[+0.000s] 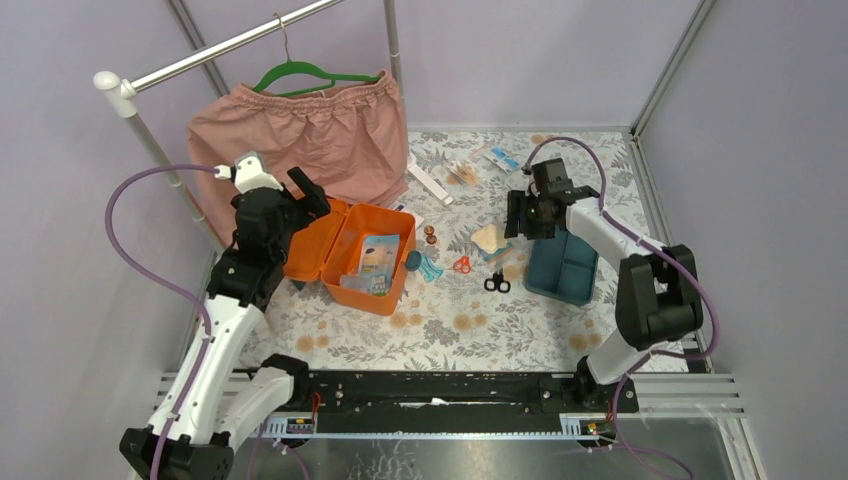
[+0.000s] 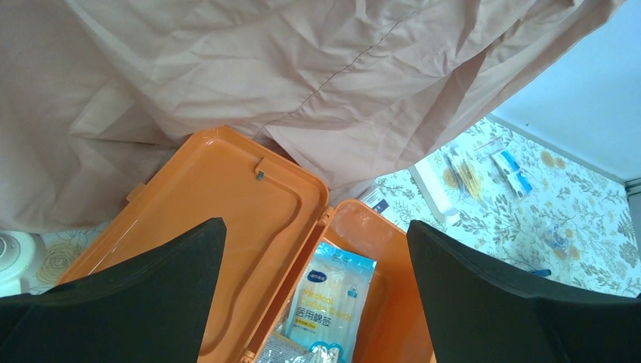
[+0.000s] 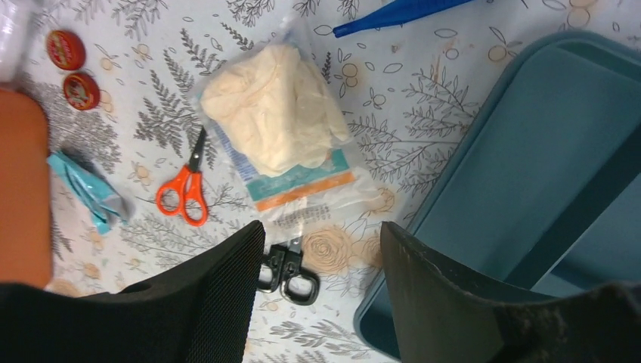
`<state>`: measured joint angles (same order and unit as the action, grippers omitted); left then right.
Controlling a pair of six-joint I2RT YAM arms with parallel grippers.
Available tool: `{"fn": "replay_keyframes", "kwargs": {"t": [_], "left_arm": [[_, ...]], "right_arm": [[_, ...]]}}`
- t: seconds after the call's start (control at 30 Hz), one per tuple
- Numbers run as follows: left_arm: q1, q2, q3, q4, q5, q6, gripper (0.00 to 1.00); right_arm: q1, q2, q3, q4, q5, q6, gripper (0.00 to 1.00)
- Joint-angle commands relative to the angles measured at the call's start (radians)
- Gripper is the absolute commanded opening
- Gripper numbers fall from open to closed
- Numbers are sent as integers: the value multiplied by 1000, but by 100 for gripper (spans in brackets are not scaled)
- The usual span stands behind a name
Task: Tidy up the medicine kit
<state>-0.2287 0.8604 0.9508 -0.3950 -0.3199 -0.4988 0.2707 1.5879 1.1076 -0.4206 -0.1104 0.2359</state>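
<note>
Only overhead: entire teal insert tray [image 1: 575, 262]

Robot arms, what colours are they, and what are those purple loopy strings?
The left arm and right arm have white tube-shaped links with chunky black joints. The strings are cables: a thin left purple cable and right purple cable loop alongside them. The left end effector and right end effector each have two broad black fingers.

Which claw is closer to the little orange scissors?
Right. The right claw hovers just beside the orange scissors; the left claw is far off, over the orange box and its open lid.
</note>
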Motion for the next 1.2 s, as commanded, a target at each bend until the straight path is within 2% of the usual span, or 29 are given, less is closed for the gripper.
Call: {"fn": "replay_keyframes", "kwargs": {"t": [0.0,0.23,0.4,0.63,0.9,1.17], "left_arm": [[-4,26,-23,35,31,27,99],[-4,65,-17,8,24,40,99],[-6,95,-14,3,33,43,99],[-9,102,-14,2,27,46,99],[-17,100,-14,1,23,49,99],[-27,91,-17,1,23,49,99]], "right_arm": [[-14,82,114,-80,-72,-155,65],[-35,205,160,-77,-75,-215,63],[-54,264,173,-46,-81,-267,66],[-91,311,185,-21,-164,-283,66],[-93,351,177,-42,-245,-249,63],[-93,305,83,-45,-292,-169,56]]}}
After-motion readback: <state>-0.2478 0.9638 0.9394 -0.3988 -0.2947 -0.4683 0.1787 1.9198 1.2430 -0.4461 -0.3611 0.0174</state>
